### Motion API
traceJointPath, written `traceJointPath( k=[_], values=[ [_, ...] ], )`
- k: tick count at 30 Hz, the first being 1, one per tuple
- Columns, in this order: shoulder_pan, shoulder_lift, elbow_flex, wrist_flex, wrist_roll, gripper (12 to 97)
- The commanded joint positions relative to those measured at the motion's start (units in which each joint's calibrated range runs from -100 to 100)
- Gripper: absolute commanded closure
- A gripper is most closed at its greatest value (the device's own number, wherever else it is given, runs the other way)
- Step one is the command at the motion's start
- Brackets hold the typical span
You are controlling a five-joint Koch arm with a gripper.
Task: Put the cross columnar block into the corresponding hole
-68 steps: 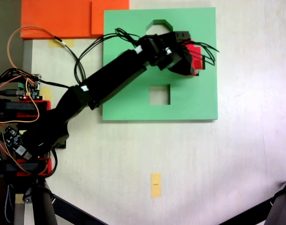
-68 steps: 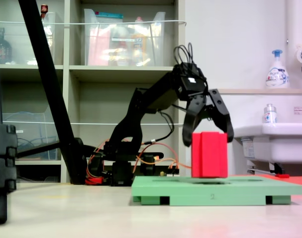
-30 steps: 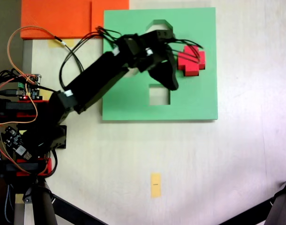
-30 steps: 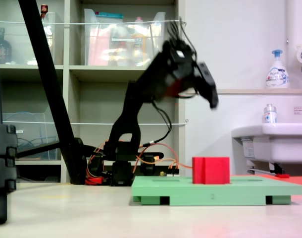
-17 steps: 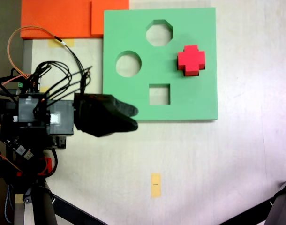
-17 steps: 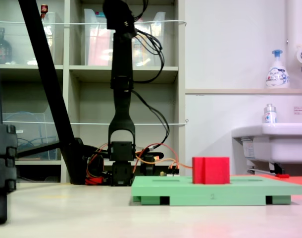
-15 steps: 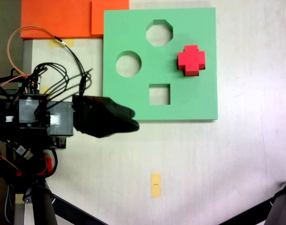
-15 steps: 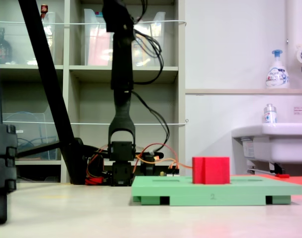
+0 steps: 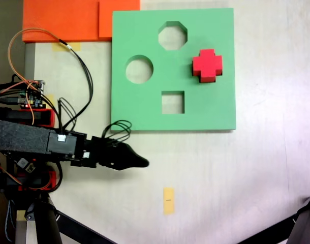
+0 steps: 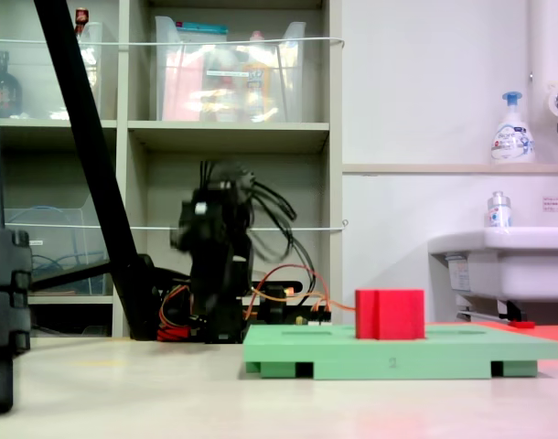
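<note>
The cross columnar block [image 9: 207, 63] sits in the corresponding hole [image 9: 211, 79] of the green foam board [image 9: 145, 40], out toward three o'clock on the board as seen from above; from the side it stands upright [image 10: 389, 314], its upper part rising proud of the board's top face [image 10: 462, 346], so it is seated but not flush. Around it the other cutouts lie open: the octagonal cutout [image 9: 172, 35] at about twelve o'clock, the round cutout [image 9: 139, 69] at nine o'clock, and the square cutout [image 9: 173, 102] down near six o'clock. The gripper [image 9: 140, 162] is well apart from the block, off the board altogether, at roughly seven o'clock from the board's middle and just below its lower edge, pointing to the right along the pale table [image 9: 256, 173]. From above its jaws lie one over the other and taper to a single dark tip, and in the side view the arm [image 10: 215, 247] is a blur by the shelves, so I cannot tell how far the jaws are parted; nothing shows in their grasp. A yellow tape strip [image 9: 168, 200] lies on the table at about five o'clock from the gripper's tip, and an orange sheet [image 9: 68, 19] lies at the table's top left corner, meeting the board's upper left edge.
</note>
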State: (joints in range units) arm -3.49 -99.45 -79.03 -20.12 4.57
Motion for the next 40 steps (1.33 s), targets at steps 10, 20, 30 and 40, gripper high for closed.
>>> traceJointPath(
  k=[10, 20, 30, 40],
  values=[
    [2.49, -0.55, -20.97, 20.55, -1.37, 57.4],
    [2.49, -0.55, -20.97, 22.0, -1.27, 59.3],
    [2.49, -0.55, -20.97, 22.0, -1.27, 59.5],
    [2.49, -0.55, -20.97, 22.0, -1.27, 59.5]
  ],
)
